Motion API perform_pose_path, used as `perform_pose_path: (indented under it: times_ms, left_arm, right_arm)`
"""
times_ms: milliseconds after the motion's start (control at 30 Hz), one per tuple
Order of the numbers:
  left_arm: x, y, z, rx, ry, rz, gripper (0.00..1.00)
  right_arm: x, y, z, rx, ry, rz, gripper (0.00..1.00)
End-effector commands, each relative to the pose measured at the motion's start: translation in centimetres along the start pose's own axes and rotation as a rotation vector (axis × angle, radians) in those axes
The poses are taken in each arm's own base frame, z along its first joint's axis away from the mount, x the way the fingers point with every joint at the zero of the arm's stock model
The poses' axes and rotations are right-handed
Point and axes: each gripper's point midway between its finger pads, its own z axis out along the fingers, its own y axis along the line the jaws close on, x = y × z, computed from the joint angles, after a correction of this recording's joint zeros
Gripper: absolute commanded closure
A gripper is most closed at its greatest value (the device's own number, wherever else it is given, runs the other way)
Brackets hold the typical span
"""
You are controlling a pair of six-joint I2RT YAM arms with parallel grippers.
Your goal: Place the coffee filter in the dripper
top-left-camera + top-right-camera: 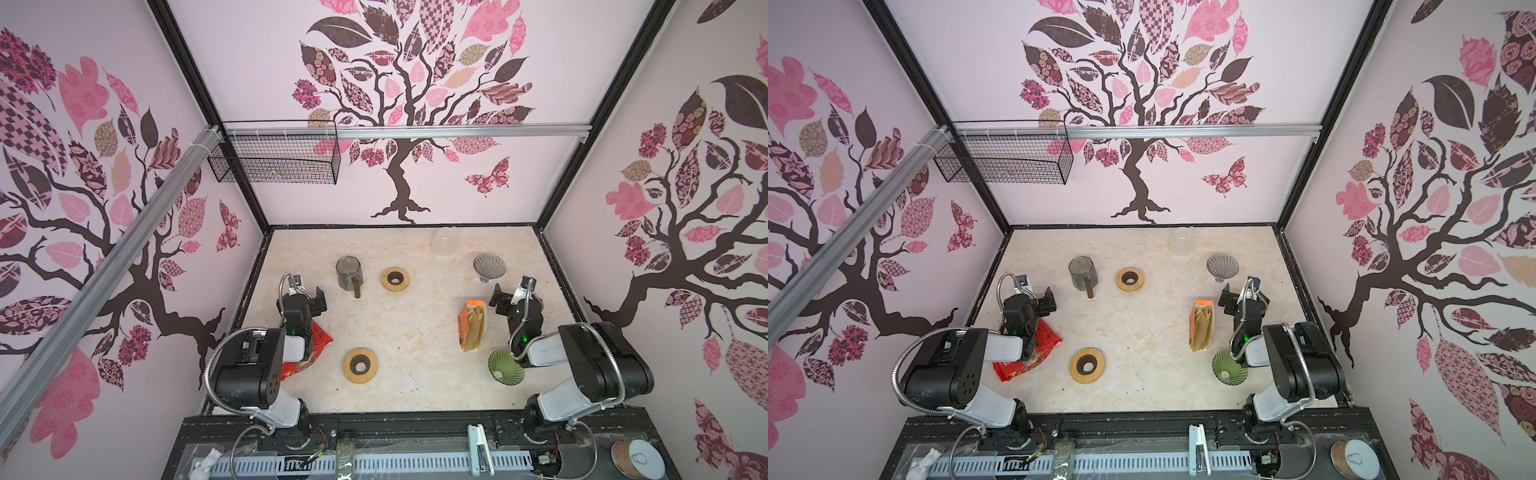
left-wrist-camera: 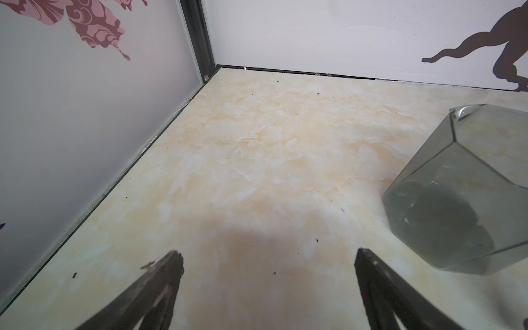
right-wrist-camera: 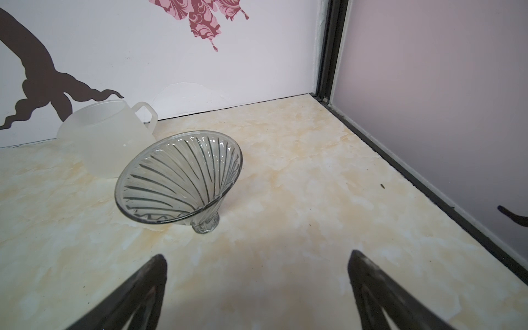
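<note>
Tan coffee filters (image 1: pixel 474 328) (image 1: pixel 1203 328) stand in an open orange pack right of centre. A clear ribbed glass dripper (image 1: pixel 489 265) (image 1: pixel 1222 264) (image 3: pixel 180 178) stands upright on its small foot at the back right. A green ribbed dripper (image 1: pixel 505 366) (image 1: pixel 1229 367) sits at the front right, partly under the right arm. My right gripper (image 1: pixel 509 297) (image 3: pixel 257 257) hovers open and empty between the pack and the clear dripper. My left gripper (image 1: pixel 308 297) (image 2: pixel 268 257) is open and empty over bare table, left of a grey glass jug (image 1: pixel 348 272) (image 2: pixel 463 194).
Two wooden rings (image 1: pixel 395 278) (image 1: pixel 360 365) lie mid-table. A frosted white carafe (image 1: pixel 446 241) (image 3: pixel 105 137) stands by the back wall. A red bag (image 1: pixel 309 353) lies under the left arm. A wire basket (image 1: pixel 274 158) hangs on the back left rail. Walls enclose three sides.
</note>
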Motion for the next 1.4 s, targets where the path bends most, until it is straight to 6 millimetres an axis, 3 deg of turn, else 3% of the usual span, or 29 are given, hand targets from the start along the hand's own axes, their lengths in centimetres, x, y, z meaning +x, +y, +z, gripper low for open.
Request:
perform_pose_path:
  times_ms: [0, 167, 333, 400, 567, 633, 700, 767, 867, 1033, 1233, 1367]
  left_arm:
    - [-1.6, -0.2, 0.3, 0.002, -0.048, -0.022, 0.03]
    - [-3.4, 0.5, -0.5, -0.109, -0.068, -0.007, 0.03]
    - [-6.9, 2.5, -2.1, -0.246, -0.061, -0.052, 0.03]
    - [-7.8, 3.1, -2.9, -0.28, -0.025, -0.115, 0.03]
    - [-9.8, 4.3, -5.3, -0.361, 0.101, -0.334, 0.03]
    - [-10.8, 4.5, -5.9, -0.37, 0.139, -0.411, 0.03]
    - [-10.7, 4.5, -5.9, -0.32, 0.235, -0.538, 0.03]
    - [-10.8, 3.5, -5.2, -0.202, 0.307, -0.603, 0.03]
    - [-11.5, 1.4, -4.6, -0.073, 0.382, -0.532, 0.03]
    - [-11.5, -1.2, -3.6, 0.002, 0.525, -0.407, 0.03]
    - [-12.0, -6.4, -2.0, 0.093, 0.618, -0.251, 0.03]
    - [-12.2, -8.7, -0.2, 0.125, 0.67, -0.206, 0.03]
  right_arm:
    - [-0.9, 0.3, 0.4, -0.005, -0.024, -0.007, 0.0]
    - [-3.6, -0.4, -1.2, 0.042, -0.054, 0.009, 0.0]
    - [-10.0, 0.1, -2.9, 0.021, -0.139, 0.127, 0.0]
    - [-12.2, 0.3, -3.8, 0.004, -0.188, 0.226, 0.0]
    - [-13.4, -1.9, -4.7, 0.146, -0.095, 0.598, 0.0]
    - [-14.5, -1.0, -4.9, 0.097, -0.078, 0.632, 0.0]
    - [-16.2, 1.2, -5.1, -0.036, -0.079, 0.596, 0.0]
    - [-16.1, 2.0, -4.8, -0.066, -0.034, 0.627, 0.0]
    - [-15.9, 3.7, -4.5, -0.109, 0.066, 0.625, 0.0]
    - [-15.2, 8.0, -5.2, -0.188, 0.203, 0.517, 0.0]
    - [-12.9, 15.1, -6.9, -0.423, 0.335, 0.372, 0.0]
    - [-11.7, 17.2, -8.1, -0.475, 0.389, 0.309, 0.0]
